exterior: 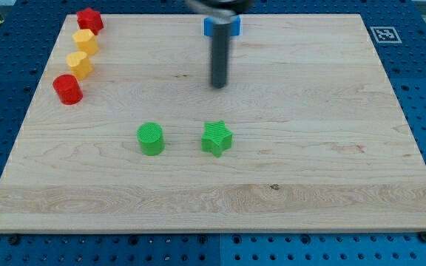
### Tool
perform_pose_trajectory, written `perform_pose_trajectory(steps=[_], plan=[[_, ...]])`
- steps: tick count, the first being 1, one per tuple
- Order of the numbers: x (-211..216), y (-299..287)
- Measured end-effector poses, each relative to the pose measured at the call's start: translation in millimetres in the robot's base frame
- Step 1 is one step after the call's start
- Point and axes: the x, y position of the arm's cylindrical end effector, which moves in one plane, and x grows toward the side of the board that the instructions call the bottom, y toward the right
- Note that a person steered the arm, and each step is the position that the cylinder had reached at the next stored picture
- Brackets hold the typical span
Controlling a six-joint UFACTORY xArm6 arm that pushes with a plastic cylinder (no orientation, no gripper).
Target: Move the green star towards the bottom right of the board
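The green star (217, 138) lies near the middle of the wooden board (309, 170). My tip (219, 86) is above the star in the view, a clear gap away and not touching it. A green cylinder (151, 139) stands to the star's left, apart from it.
A blue block (222, 26) sits at the view's top centre, partly hidden behind the rod. At the top left a column runs downward: a red block (89, 19), two yellow blocks (85, 41) (79, 64) and a red cylinder (68, 89). A marker tag (384, 34) is off the top right corner.
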Motion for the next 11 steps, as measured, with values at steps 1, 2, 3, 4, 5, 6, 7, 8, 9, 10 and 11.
perform_pose_trajectory(steps=[1, 2, 3, 4, 5, 6, 7, 8, 9, 10, 11], plan=[[51, -72], [62, -66], [81, -31], [93, 11], [94, 64], [122, 87], [157, 87], [172, 78], [188, 77], [193, 91], [203, 118]])
